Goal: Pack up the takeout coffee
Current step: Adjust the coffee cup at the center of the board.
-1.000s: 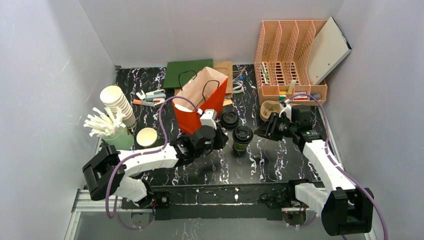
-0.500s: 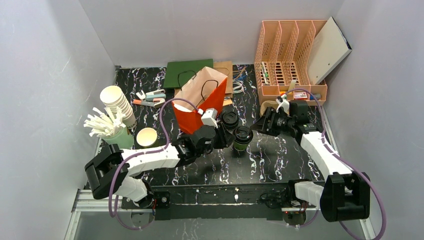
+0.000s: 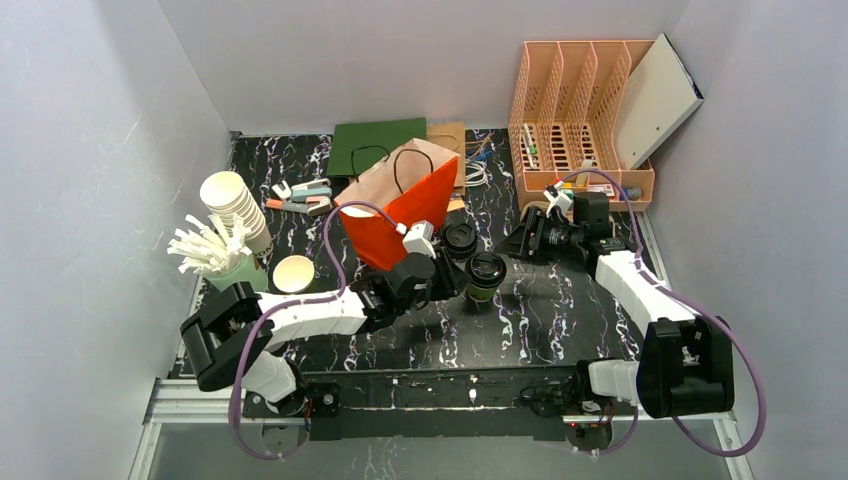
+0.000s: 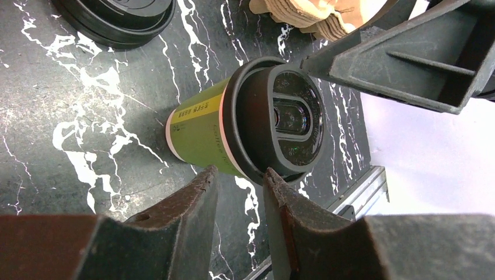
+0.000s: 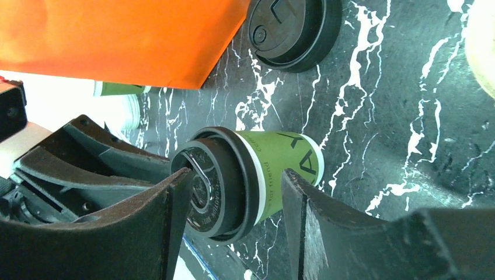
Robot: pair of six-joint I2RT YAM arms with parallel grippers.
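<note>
Black marbled bench [image 3: 540, 320], near edge cut off behind the arm bases. Peach file organizer [image 3: 575, 110] at the back right, contents too small to make out. Orange paper bag [image 3: 378, 235] standing open at centre back, bottom of its inside out of sight.

Right gripper [image 5: 236, 173] just behind and to the right of the cup, fingers [image 5: 157, 233] spread wide, one either side of it in the wrist view; contact impossible to tell, no grip evident. Left gripper [image 4: 239, 171] low at the cup's left, fingers [image 4: 192, 216] parted by a narrow gap, nothing between them, tips just short of the lid rim.

Takeout coffee [image 3: 485, 272] upright on the bench between the two grippers, just right of the bag and outside it. Stacked black lids [image 3: 460, 240] just behind it.

On the green cup wall: large dark letters, "A" and "Y" readable, the rest cut off by a finger. Also a yellow band with dark print too small to read. Embossed wording on the lid, only "CAUTION" partly legible.
</note>
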